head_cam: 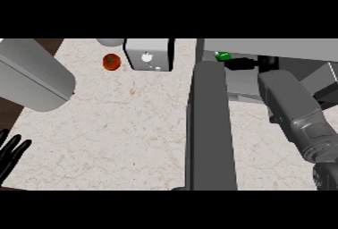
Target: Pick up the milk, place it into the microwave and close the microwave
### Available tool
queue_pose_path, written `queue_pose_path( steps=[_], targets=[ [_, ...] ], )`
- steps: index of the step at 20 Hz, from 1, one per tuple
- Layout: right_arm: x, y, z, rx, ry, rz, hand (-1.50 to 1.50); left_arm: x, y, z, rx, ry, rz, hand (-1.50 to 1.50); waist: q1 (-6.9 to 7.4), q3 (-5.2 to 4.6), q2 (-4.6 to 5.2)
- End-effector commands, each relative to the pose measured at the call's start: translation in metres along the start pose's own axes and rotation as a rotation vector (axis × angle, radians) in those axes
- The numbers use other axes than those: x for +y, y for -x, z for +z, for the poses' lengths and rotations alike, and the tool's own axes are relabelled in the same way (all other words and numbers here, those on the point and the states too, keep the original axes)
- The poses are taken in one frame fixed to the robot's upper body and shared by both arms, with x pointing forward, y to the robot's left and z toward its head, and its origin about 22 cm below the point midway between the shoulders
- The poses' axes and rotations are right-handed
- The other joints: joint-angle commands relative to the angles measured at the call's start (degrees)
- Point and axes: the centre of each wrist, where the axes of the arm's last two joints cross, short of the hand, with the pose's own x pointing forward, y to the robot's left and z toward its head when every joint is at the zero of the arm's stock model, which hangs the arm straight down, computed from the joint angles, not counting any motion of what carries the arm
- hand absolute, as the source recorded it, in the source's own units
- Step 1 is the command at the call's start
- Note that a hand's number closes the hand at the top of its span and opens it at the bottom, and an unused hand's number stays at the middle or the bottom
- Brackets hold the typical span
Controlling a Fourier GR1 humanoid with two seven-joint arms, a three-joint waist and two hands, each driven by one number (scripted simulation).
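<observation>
Looking down: a pale marbled counter point(125, 134) fills most of the head view.
Microwave: the grey microwave point(277, 47) sits at the upper right, its door point(211, 129) swung open and seen edge-on as a long dark grey slab running down the middle of the view.
Right arm: the grey right forearm point(293, 112) rises from the lower right corner and reaches up into the microwave's opening.
Right hand: the black right hand point(243, 63) is at the mouth of the microwave, just right of the door's top end; whether its fingers are curled or straight cannot be told.
Milk: a small green piece point(223, 56) shows just above and left of the right hand, inside the microwave; it may be the milk's cap, but the carton itself cannot be made out.
Left hand: the left hand point(10, 154) rests at the left edge, fingers straight and pointing up.
Other things: a red tomato point(111, 61) lies near the top, just left of a white box point(150, 54) marked with an apple. A large grey cylinder point(30, 74) crosses the upper left corner.
</observation>
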Motion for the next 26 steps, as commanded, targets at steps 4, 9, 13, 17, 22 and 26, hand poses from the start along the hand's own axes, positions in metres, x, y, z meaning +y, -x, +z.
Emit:
queue_pose_path(
  steps=[4,9,13,17,22,26],
  targets=[
    [-0.006,0.038,0.031,0.011,-0.087,-0.188,-1.50,-0.013,0.027,0.002,0.003,0.126,0.077,-1.50,-1.78,-0.03,-0.83],
    [-0.005,0.040,0.034,0.008,-0.179,-0.381,-1.50,-0.028,0.044,-0.006,0.084,0.242,0.099,-1.50,-3.41,-0.10,-1.77],
    [0.019,0.059,0.067,0.036,-0.237,-0.527,-1.50,-0.024,0.057,-0.025,0.127,0.282,0.077,-1.50,-5.67,-0.19,-2.49],
    [0.034,0.075,0.097,0.067,-0.249,-0.597,-1.50,-0.041,0.068,-0.030,0.132,0.312,0.046,-1.50,-6.06,-0.24,-2.98],
    [0.040,0.106,0.153,0.091,-0.278,-0.647,-1.50,-0.044,0.080,-0.049,0.127,0.316,-0.010,-1.50,-7.33,-0.30,-3.44],
    [0.051,0.120,0.197,0.135,-0.282,-0.579,-1.50,-0.052,0.092,-0.056,0.127,0.327,0.012,1.50,-8.38,-0.38,-3.85]
  ],
)
